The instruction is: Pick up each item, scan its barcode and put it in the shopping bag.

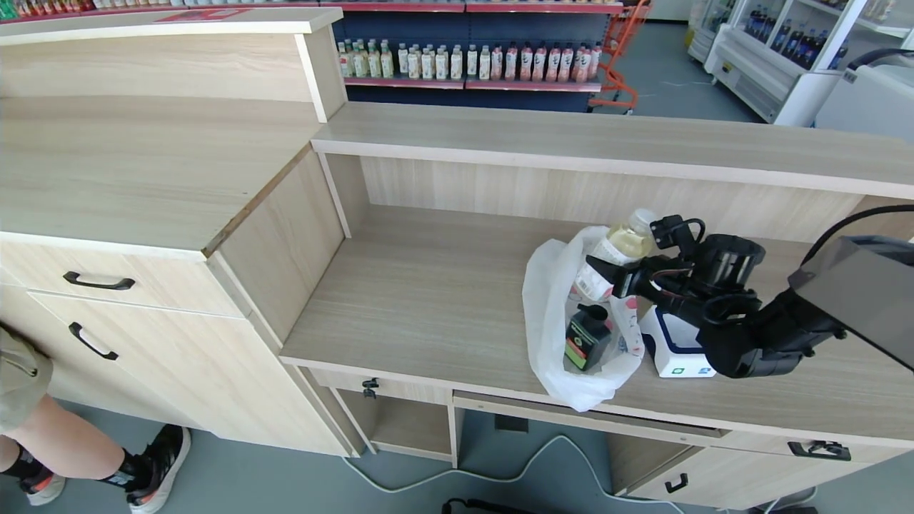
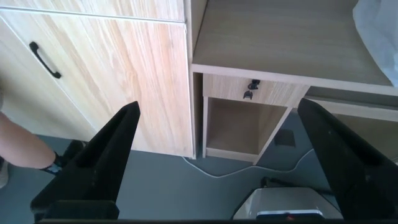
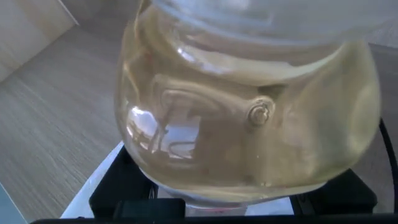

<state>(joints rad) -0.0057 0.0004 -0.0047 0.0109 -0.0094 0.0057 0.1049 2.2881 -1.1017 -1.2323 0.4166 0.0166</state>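
The left end effector (image 2: 221,165) hung low before the table (image 1: 428,307), fingers wide apart. At the table's front edge lay the bag (image 1: 546,314), a dark carton (image 1: 587,341) inside and the scanner (image 1: 675,353) just beside. The right end effector (image 1: 613,277) was clamped on the bottle (image 1: 621,246), tilted over the bag's far rim. Probably at or past scanning, the bottle next needed lowering into the bag's mouth. Beyond stood shelves (image 1: 471,64) of drinks.

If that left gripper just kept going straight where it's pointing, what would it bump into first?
Probably the open cubby under the counter's small drawer: the left gripper, fingers open, aims at it and nothing shows between. Depth is unclear, so it might meet the grey floor in front instead.
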